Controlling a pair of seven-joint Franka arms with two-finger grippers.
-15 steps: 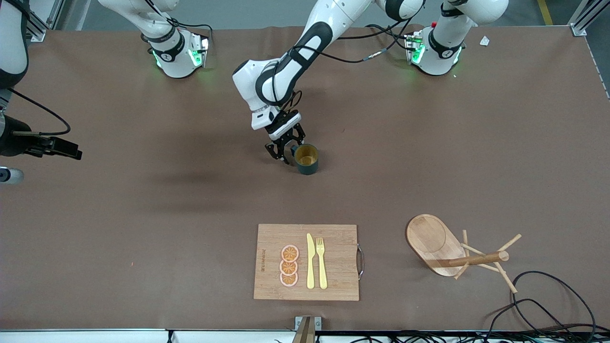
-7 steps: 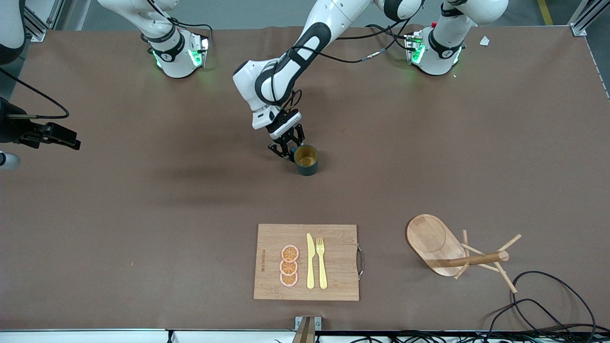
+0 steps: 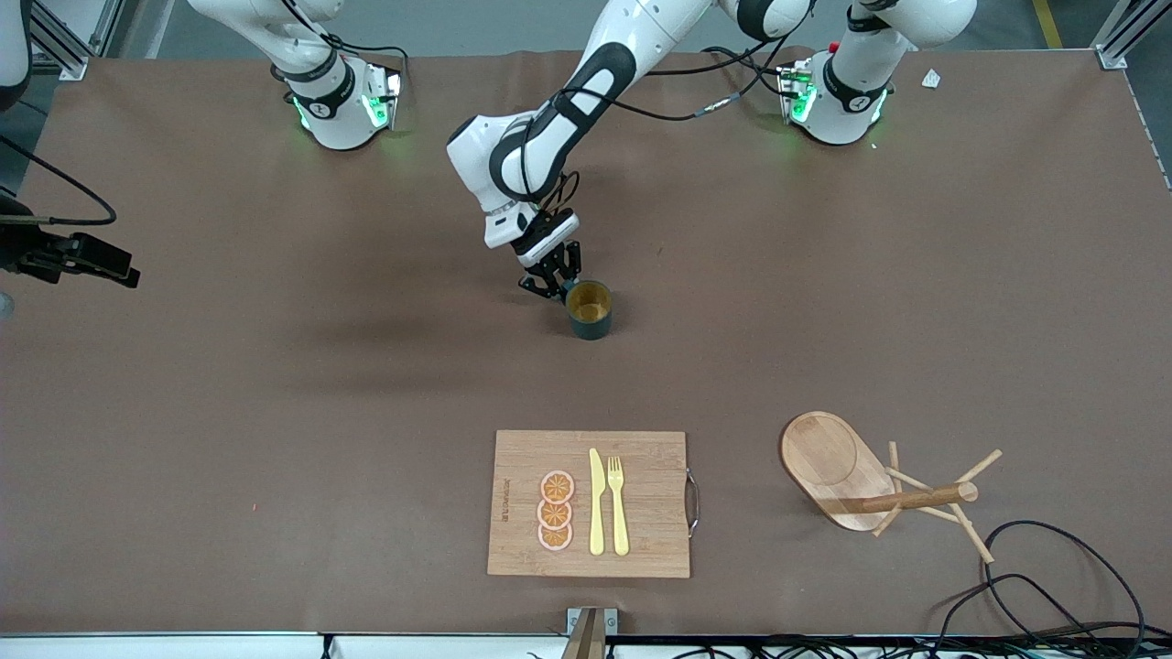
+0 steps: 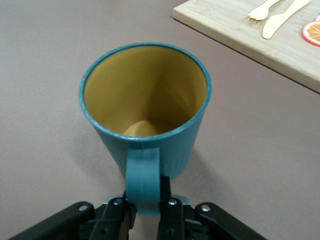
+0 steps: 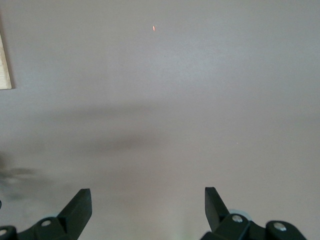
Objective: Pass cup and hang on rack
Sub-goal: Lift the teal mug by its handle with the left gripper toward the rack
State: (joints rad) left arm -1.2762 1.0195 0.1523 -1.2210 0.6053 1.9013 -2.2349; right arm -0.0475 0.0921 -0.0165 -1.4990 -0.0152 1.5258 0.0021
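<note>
My left gripper (image 3: 556, 286) is down at the table (image 3: 275, 412), clenched on the handle (image 4: 143, 175) of the cup (image 3: 590, 309). In my left wrist view the two black fingers (image 4: 116, 212) pinch that handle from either side, and the cup's body stands just past my fingertips, its rim and yellowish inside facing up at me.

The cup stands upright on the brown table, near the middle, its long axis vertical and its mouth open to the ceiling. Its handle sticks out sideways from the wall toward the right arm's end of the table and slightly toward my base, which is where my fingers meet it. The cup is farther from the front camera than the cutting board (image 3: 591, 503), which carries a yellow knife (image 3: 596, 502), a yellow fork (image 3: 618, 505) and orange slices (image 3: 555, 511).

The rack (image 3: 870, 485) sits near the front edge toward my own end of the table, well apart from the cup.

My right gripper (image 5: 147, 207) hangs above bare table at the right arm's end, fingers spread wide and holding nothing.
</note>
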